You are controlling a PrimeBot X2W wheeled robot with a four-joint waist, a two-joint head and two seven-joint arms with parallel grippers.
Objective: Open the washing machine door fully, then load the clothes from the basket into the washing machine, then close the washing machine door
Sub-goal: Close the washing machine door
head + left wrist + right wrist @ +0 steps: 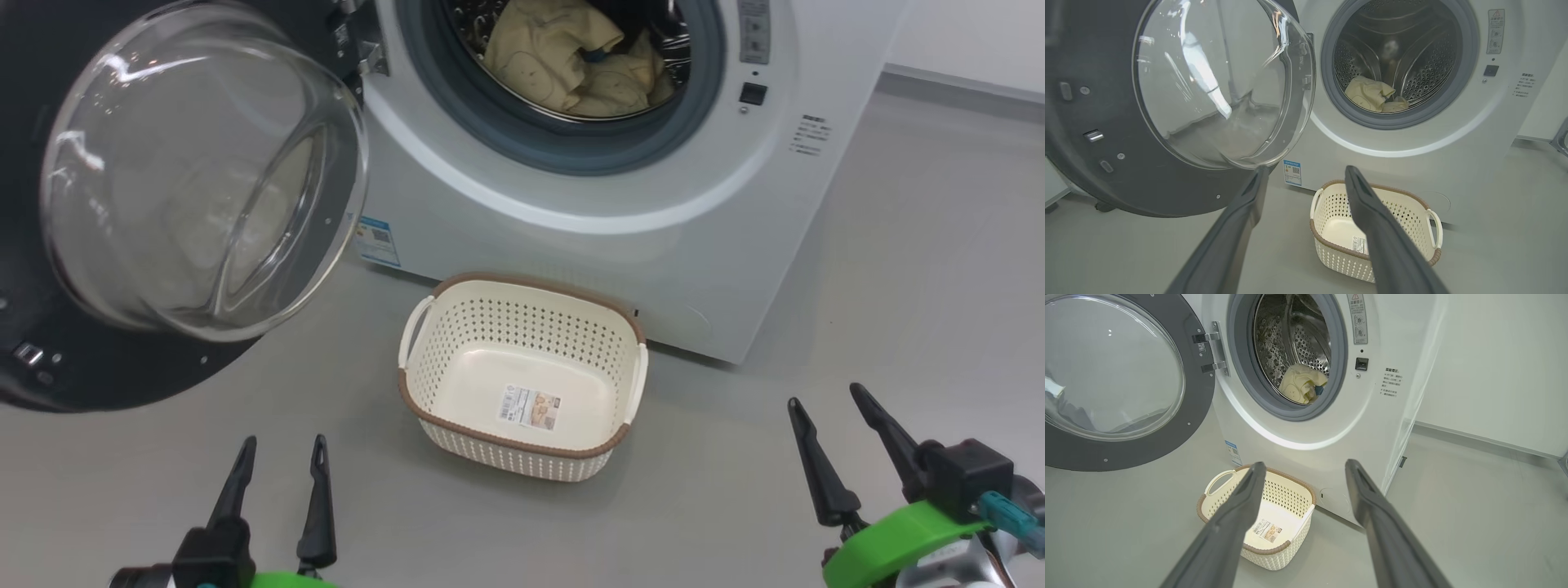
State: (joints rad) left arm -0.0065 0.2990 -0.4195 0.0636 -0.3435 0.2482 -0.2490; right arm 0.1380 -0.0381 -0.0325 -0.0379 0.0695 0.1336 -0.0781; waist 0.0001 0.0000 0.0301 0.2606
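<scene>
Left gripper (pixel 284 443), right gripper (pixel 824 395) agape over smooth grey floor (pixel 939 286)

The floor (pixel 914 269) is smooth, pale grey and seamless, with a dull sheen that carries soft, blurred reflections. On the far right stands a plain white wall (pixel 1494 355), bare and matt. Along its foot runs a low grey skirting strip (pixel 963 91), a shade darker than the floor. The light is even and diffuse, and the shadows on the floor are faint and soft-edged. At the right edge, near the skirting, a bit of grey metal (pixel 1564 462) pokes in, too cropped to identify.
</scene>
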